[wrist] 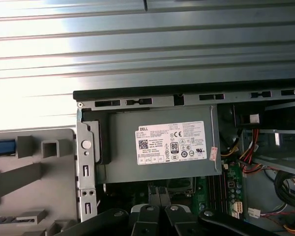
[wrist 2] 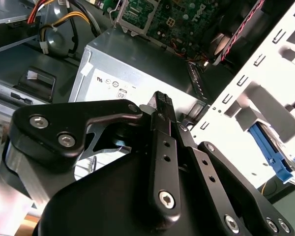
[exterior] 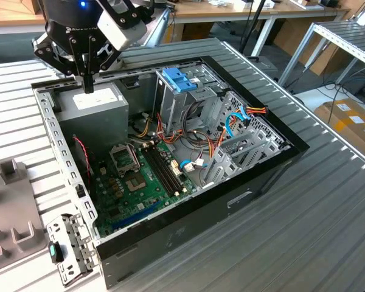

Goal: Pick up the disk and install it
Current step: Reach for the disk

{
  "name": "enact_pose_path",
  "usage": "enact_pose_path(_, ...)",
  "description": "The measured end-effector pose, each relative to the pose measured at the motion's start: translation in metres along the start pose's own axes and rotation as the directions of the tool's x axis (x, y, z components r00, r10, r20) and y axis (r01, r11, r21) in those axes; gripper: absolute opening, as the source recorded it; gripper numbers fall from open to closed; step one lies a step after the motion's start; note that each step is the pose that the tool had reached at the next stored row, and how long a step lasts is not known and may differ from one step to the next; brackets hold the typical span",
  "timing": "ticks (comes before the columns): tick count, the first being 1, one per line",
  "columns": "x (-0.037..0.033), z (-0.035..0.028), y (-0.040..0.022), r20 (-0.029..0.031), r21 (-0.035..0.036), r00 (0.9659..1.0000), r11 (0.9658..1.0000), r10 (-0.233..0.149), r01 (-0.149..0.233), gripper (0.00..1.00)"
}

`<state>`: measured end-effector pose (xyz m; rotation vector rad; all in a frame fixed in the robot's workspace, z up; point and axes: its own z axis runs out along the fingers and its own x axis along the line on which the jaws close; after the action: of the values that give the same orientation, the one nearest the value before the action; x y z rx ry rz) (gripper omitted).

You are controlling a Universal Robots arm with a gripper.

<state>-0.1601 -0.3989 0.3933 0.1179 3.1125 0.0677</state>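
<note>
Disk point(wrist: 1, 146) shows as a blue-edged strip, apparently its side rail, resting in the grey holder point(exterior: 6, 207). That holder lies on the ribbed tabletop point(exterior: 328, 231) just outside the open computer case point(exterior: 243, 194), at the lower left of the exterior view's frame. The hand point(exterior: 87, 87) hangs at the upper left of that frame, well apart from the disk. Its fingers point down, pressed together with nothing between them. They are over the grey power supply point(exterior: 94, 104) and its white sticker, but I cannot tell whether the tips touch it. A light-blue latch point(exterior: 179, 79) tops the drive cage near the frame's upper centre, and the green motherboard point(exterior: 134, 182) lies on the case floor.
</note>
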Motion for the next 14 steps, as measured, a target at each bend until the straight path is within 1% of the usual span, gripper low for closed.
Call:
enact_pose_path(7, 0.0052, -0.0002, -0.0004, 0.0000, 0.0001, 1.0000, 1.0000, 0.000, 0.000, 0.11)
enact_pose_path(10, 0.0089, -0.0003, -0.0007, 0.0000, 0.0001, 1.0000, 1.0000, 0.000, 0.000, 0.11)
enact_pose_path(14, 0.0158, -0.0005, -0.0012, 0.0001, 0.0001, 1.0000, 1.0000, 0.000, 0.000, 0.11)
